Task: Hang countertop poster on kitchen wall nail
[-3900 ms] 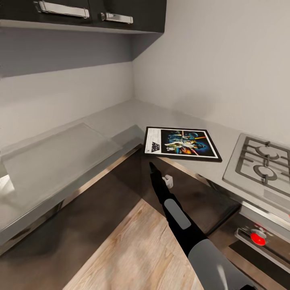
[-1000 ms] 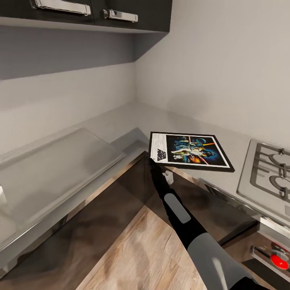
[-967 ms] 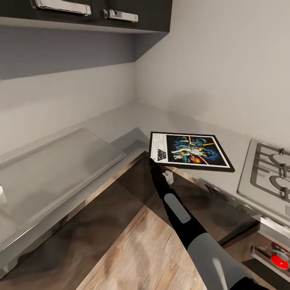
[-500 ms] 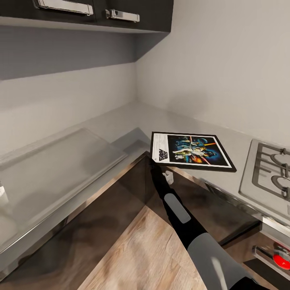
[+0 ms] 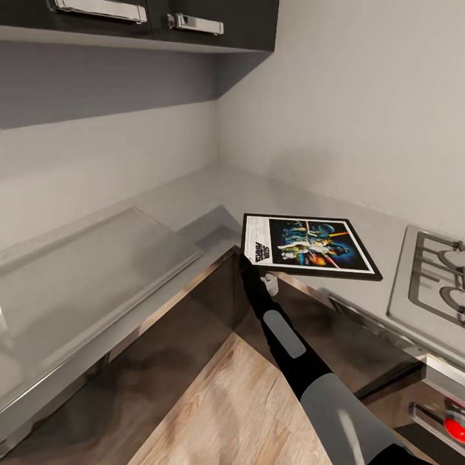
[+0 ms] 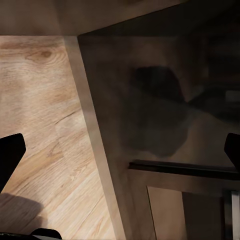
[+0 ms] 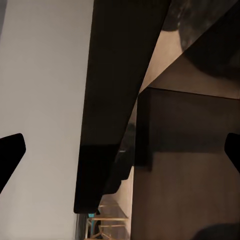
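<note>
The poster point(image 5: 311, 246) lies flat on the light grey kitchen countertop point(image 5: 213, 187) near the inner corner. Its white title strip faces left, and its near-left corner reaches the counter's front edge. My right arm stretches up from the lower right. The right gripper point(image 5: 245, 260) sits just under that corner, in front of the dark cabinet. In the right wrist view its fingertips point(image 7: 11, 155) stand far apart, open, with a dark slab edge point(image 7: 120, 80) running between them against the pale wall. The left gripper point(image 6: 120, 155) is open over the wooden floor point(image 6: 40, 110) beside a cabinet front.
A steel gas hob point(image 5: 431, 276) sits right of the poster, with a red oven knob point(image 5: 455, 428) below it. A raised grey panel point(image 5: 97, 265) covers the counter's left run. Dark wall cabinets with steel handles point(image 5: 194, 24) hang overhead. Glossy dark cabinet fronts point(image 5: 161, 349) border the floor.
The camera has crept forward, so the hob slides toward the right edge. Since the earliest frame the right gripper has stayed close to the poster's near-left corner.
</note>
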